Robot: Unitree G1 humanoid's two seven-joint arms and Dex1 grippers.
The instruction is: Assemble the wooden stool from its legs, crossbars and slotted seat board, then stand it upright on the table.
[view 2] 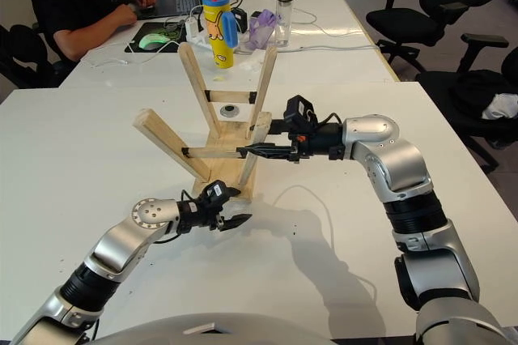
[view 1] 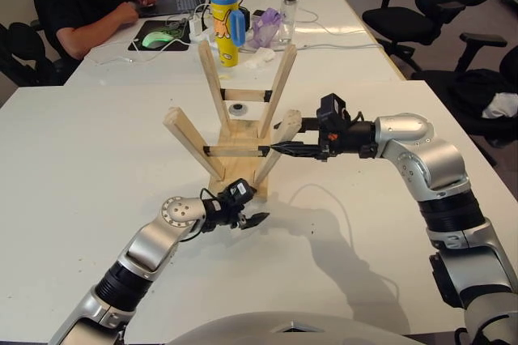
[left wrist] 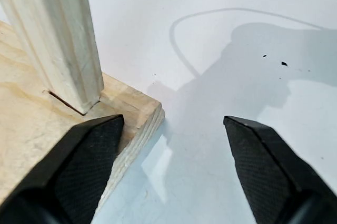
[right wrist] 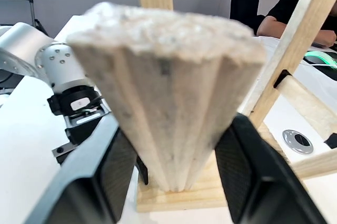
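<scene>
- The stool (view 1: 239, 168) stands upside down mid-counter (view 1: 97, 199). Its seat (view 1: 231, 172) lies flat, and four legs point up and splay outward.
- Two crossbars are in place: one (view 1: 243, 95) joins the 12 o'clock pair of legs, the other (view 1: 235, 151) the 6 o'clock pair. I cannot tell whether any side bars are fitted.
- The right gripper (view 1: 285, 148) comes in from 3 o'clock, its fingers (right wrist: 100, 182) closed on the near-right leg (view 1: 281, 141) below its top end.
- The left gripper (view 1: 255, 220) hovers low at 6 o'clock of the seat. Its fingers (left wrist: 89, 155) are spread wide and hold nothing, one over the seat's corner and the other over bare counter.
- Judging by this, assembly looks nearly done. What remains is perhaps pressing that leg fully home, then turning the stool over onto its legs.
- There is broad free counter at 9 o'clock and 6 o'clock of the stool, which suits the flip.
- At 12 o'clock a small disc (view 1: 237, 108) lies just behind the seat, and the counter's far edge is near. Beyond that edge a cup (view 1: 226, 27) and a bottle (view 1: 290, 11) stand on the next table, so tipping that way looks risky.
- At 3 o'clock the right arm takes up the room, with the counter's edge and the chairs (view 1: 453, 45) past it.
</scene>
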